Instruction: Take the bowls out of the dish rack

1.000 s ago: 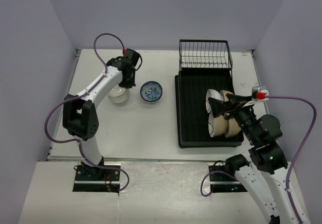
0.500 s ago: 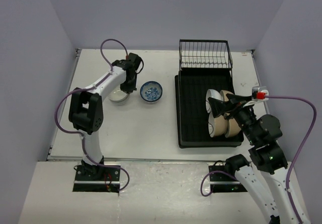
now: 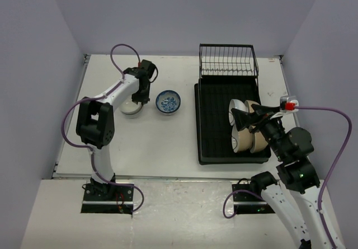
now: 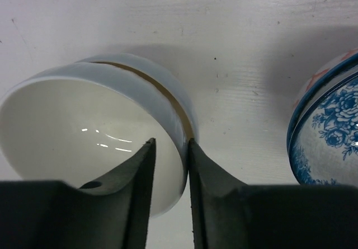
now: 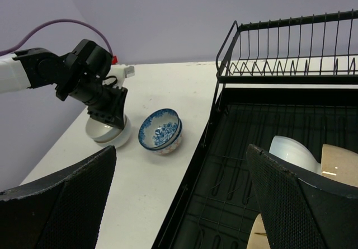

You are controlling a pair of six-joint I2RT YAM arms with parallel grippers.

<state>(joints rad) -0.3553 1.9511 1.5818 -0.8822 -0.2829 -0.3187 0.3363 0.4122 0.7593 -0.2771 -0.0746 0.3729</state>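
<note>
On my far left the left gripper is opening on the rim of the white bowl, one finger inside it and one outside. The bowl sits on the table, and my wrist view cuts off its near side behind the fingers. A tan line runs below its rim, so it may be nested in a second bowl, but I cannot tell. Just right of it, not touching, stands the blue-and-white bowl, half cut by the frame edge. An outer rim with reddish marks shows beneath it.

Further right is the dish rack, with its wire basket at the far end. The bowls in the rack, white and tan, lean on edge in the tray's near right part. I cannot count them, because the right arm covers several. The right gripper hangs over them with its fingers spread wide, holding nothing. A red tag on that wrist is too small to read.
</note>
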